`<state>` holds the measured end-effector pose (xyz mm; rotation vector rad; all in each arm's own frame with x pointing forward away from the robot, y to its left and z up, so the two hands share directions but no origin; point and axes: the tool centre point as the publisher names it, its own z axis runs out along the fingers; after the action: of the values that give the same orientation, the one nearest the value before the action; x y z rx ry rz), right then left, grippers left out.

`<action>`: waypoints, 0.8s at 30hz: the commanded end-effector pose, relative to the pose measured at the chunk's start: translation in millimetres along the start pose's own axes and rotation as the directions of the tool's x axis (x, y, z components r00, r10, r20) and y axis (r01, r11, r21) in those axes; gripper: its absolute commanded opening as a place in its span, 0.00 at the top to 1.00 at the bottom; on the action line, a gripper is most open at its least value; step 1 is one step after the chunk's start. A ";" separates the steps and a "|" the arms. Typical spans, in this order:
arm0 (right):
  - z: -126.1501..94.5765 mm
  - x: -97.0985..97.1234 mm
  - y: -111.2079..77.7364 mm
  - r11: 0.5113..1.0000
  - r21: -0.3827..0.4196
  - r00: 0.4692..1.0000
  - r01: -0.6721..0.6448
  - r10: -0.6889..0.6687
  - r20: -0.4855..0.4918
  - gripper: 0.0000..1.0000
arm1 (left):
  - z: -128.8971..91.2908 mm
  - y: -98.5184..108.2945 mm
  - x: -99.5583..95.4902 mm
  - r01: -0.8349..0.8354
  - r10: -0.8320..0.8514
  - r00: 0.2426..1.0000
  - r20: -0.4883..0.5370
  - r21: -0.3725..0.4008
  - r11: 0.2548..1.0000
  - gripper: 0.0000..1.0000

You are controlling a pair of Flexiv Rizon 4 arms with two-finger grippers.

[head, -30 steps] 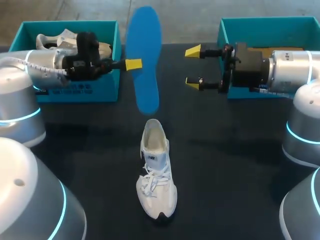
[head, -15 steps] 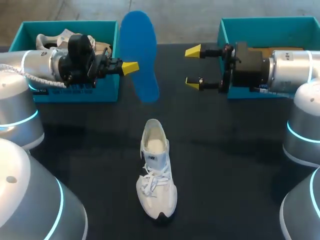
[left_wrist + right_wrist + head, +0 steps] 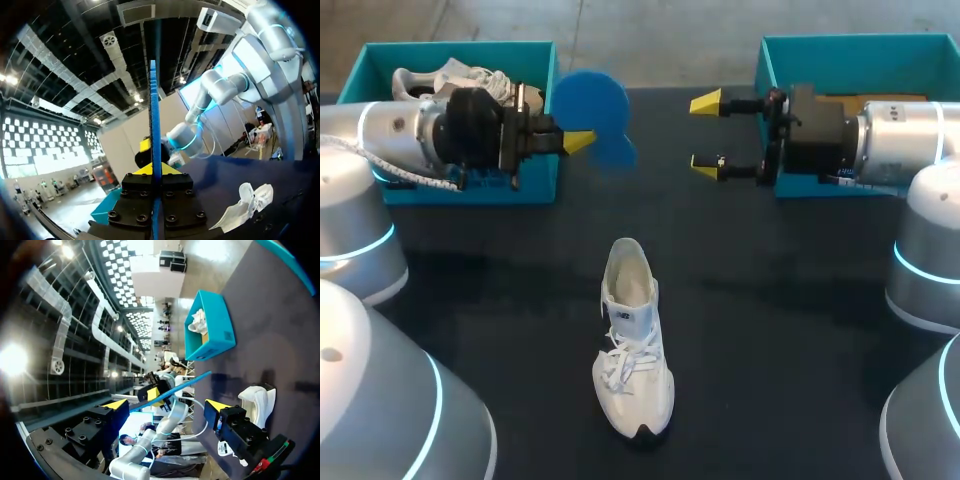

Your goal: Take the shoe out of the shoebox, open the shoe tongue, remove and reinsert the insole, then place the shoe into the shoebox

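Blue foam insole (image 3: 592,108) is pinched edge-on by your left gripper (image 3: 580,140), fingers pressed onto it, well apart from the white lace-up sneaker (image 3: 633,340). Your right gripper (image 3: 706,135) hangs spread nearby. That thin grip could let the floppy insole twist or slip.

A matte black table (image 3: 770,330) fills most of the view. Pale grey concrete floor (image 3: 670,20) shows past its far edge, under even light.

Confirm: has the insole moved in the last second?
Yes. The insole in the left gripper has turned, its near end now farther from the white shoe.
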<state>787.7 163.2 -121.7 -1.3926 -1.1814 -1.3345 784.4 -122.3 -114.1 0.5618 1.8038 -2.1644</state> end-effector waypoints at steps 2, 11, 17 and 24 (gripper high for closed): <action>1.9 0.5 -0.9 1.000 -0.003 1.000 -0.001 0.001 0.004 0.00 | 4.5 0.5 5.6 -0.666 0.664 0.744 -0.071 -0.011 0.745 1.00; 1.9 0.5 -0.9 1.000 -0.003 1.000 -0.001 0.001 0.004 0.00 | 1.0 7.5 0.4 -0.771 0.769 0.635 -0.080 0.005 0.637 1.00; 1.9 0.5 -0.9 1.000 -0.003 1.000 -0.001 0.001 0.004 0.00 | -4.9 10.4 -3.7 -0.812 0.809 0.580 -0.100 0.004 0.583 1.00; 1.9 0.5 -0.9 1.000 -0.003 1.000 -0.001 0.001 0.004 0.00 | -7.7 11.8 -3.9 -0.845 0.839 0.531 -0.117 0.008 0.535 1.00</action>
<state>787.0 163.0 -121.0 -1.3959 -1.1826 -1.3327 793.6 -117.9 -123.8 1.1516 1.2941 -1.5351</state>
